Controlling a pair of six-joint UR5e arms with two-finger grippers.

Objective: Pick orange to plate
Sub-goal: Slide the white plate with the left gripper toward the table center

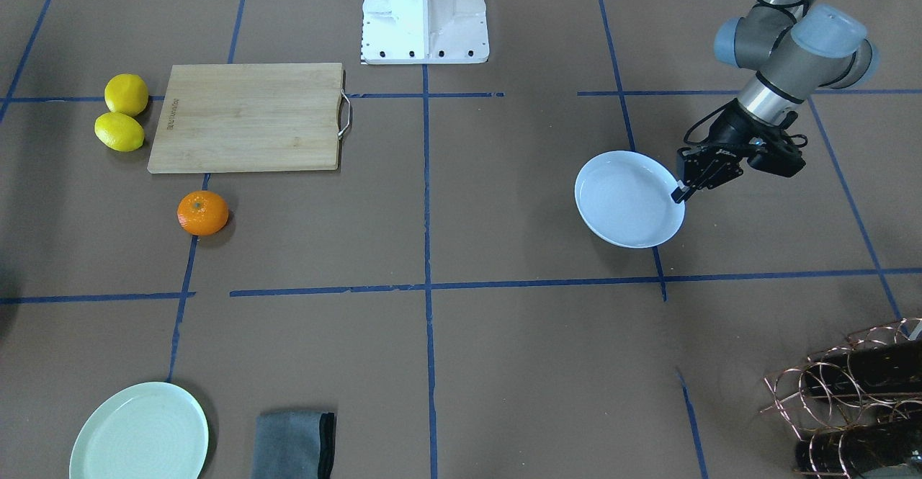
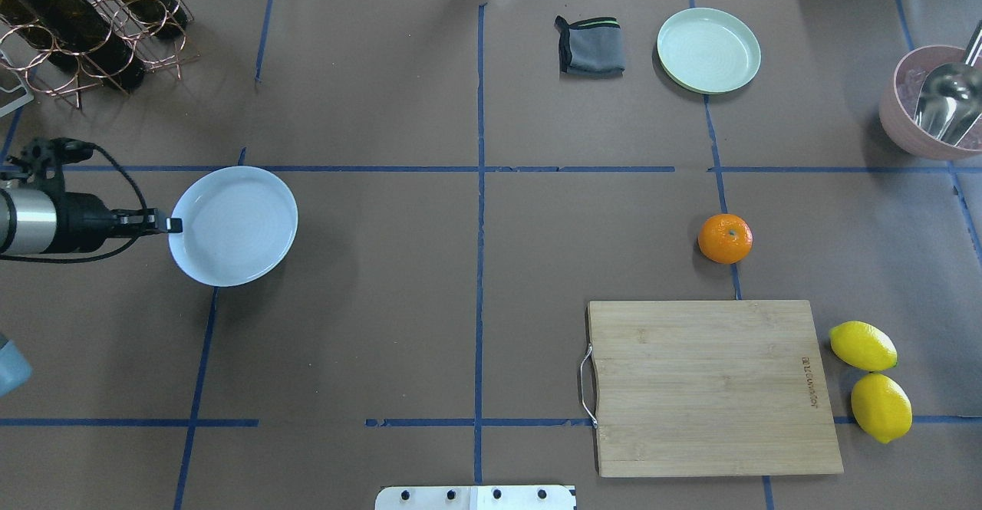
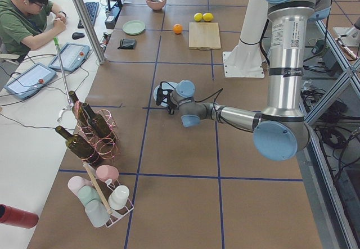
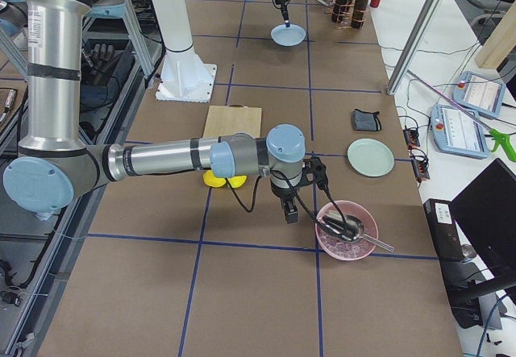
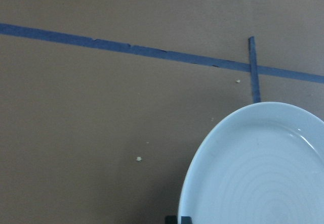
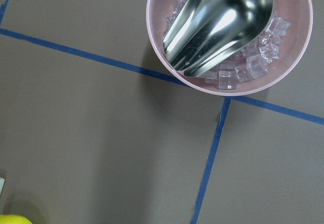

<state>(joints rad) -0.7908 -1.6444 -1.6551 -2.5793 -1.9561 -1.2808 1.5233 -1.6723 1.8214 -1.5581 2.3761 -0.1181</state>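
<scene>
Two arms, one obvious pick. The orange (image 2: pixel 725 238) sits on my right half of the table, just past the far edge of the cutting board (image 2: pixel 710 387), dimple up, touching nothing. It's round, so there's no long axis to align on.

The right gripper (image 4: pixel 289 210) hangs between the lemons (image 2: pixel 863 346) and the pink ice bowl (image 4: pixel 347 232), so the orange lies inboard of it, toward table centre. Its jaws stand wide open.

The left gripper (image 2: pixel 173 225) is well apart from the fruit, across the centre line. Its fingers are nearly together on the rim of the plate (image 2: pixel 230 226) and look pinched on it.

My read: right arm fetches, then carries across to the plate.
</scene>
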